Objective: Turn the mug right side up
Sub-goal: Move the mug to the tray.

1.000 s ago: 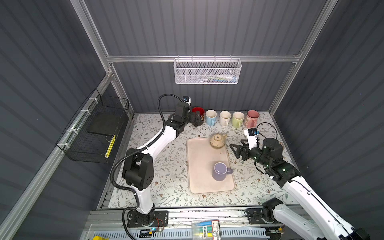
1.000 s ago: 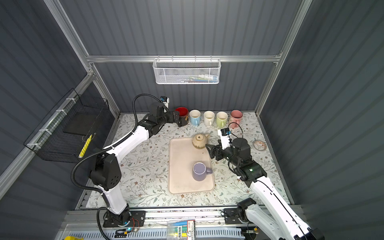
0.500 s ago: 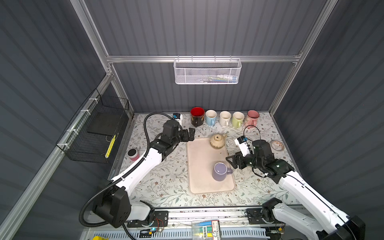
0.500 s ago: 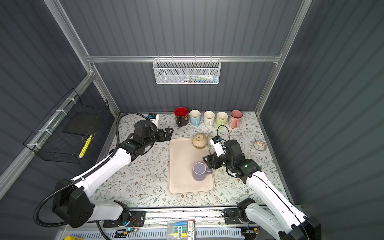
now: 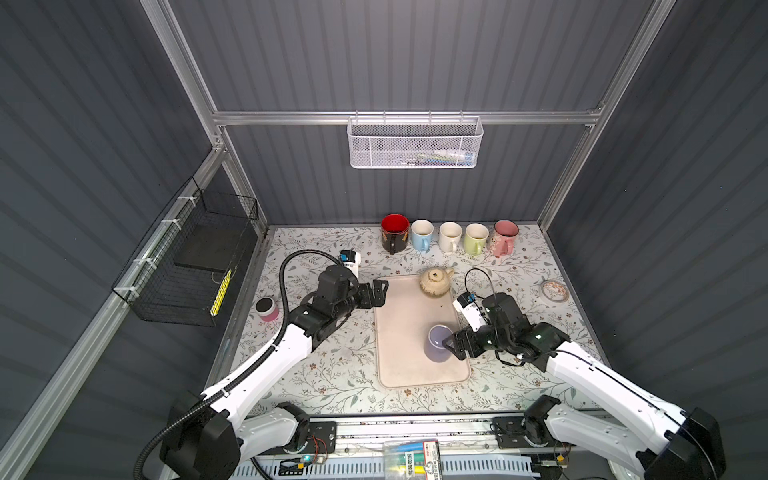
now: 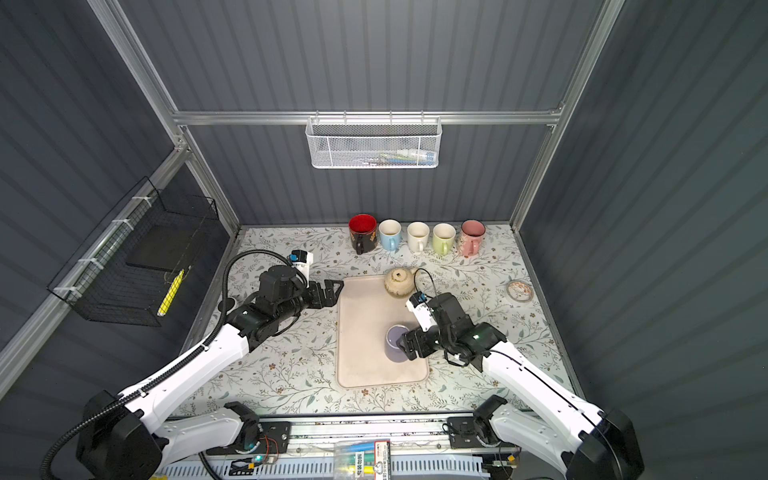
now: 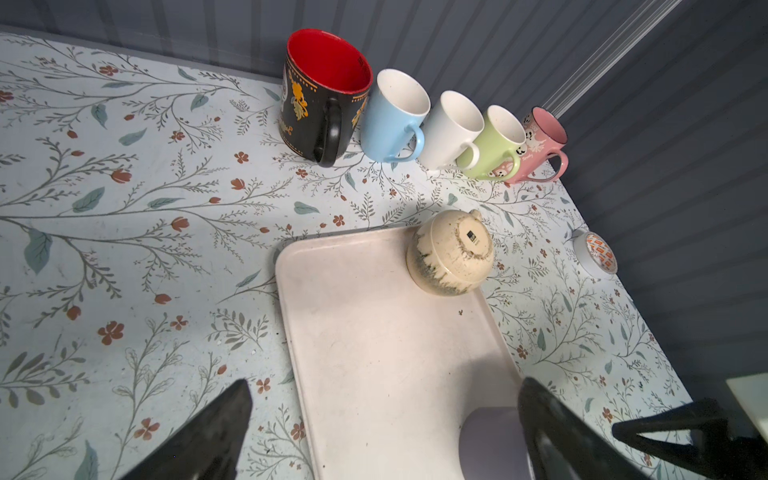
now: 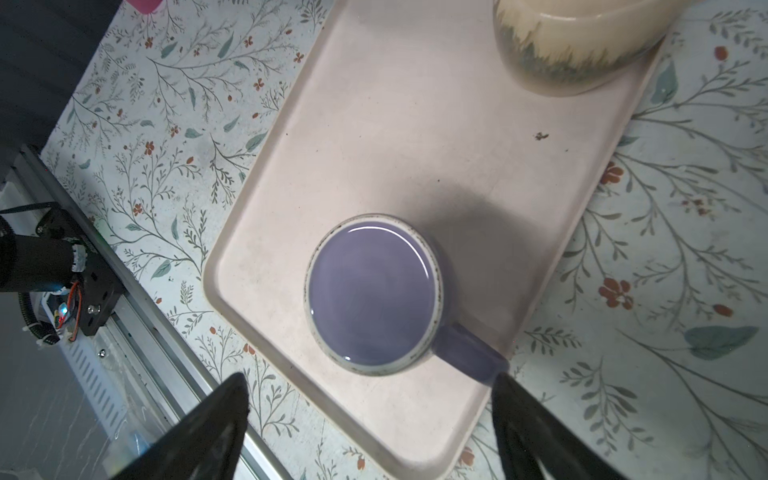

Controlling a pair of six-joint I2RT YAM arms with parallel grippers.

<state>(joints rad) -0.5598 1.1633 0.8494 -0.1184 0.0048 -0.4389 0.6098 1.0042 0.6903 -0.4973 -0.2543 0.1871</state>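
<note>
A purple mug (image 5: 436,343) (image 6: 395,343) stands upside down on the near part of the pale pink tray (image 5: 399,316). Its flat bottom faces up in the right wrist view (image 8: 374,291), and its handle (image 8: 469,357) points at one finger. My right gripper (image 5: 451,347) (image 8: 368,382) hangs open right beside the mug on its handle side, holding nothing. My left gripper (image 5: 380,293) (image 7: 384,382) stands open and empty at the tray's left edge. The left wrist view shows the mug (image 7: 490,440) partly behind one finger.
A beige mug (image 5: 435,282) sits upside down at the tray's far end. Upright mugs line the back wall: red-lined black (image 5: 394,232), blue (image 5: 422,235), white (image 5: 450,237), green (image 5: 475,238), pink (image 5: 504,237). Pink pot (image 5: 267,309) at left, small dish (image 5: 552,291) at right.
My left arm drew back from the red-lined mug at the back wall to the tray's left edge. My right gripper came forward to the purple mug and its jaws widened.
</note>
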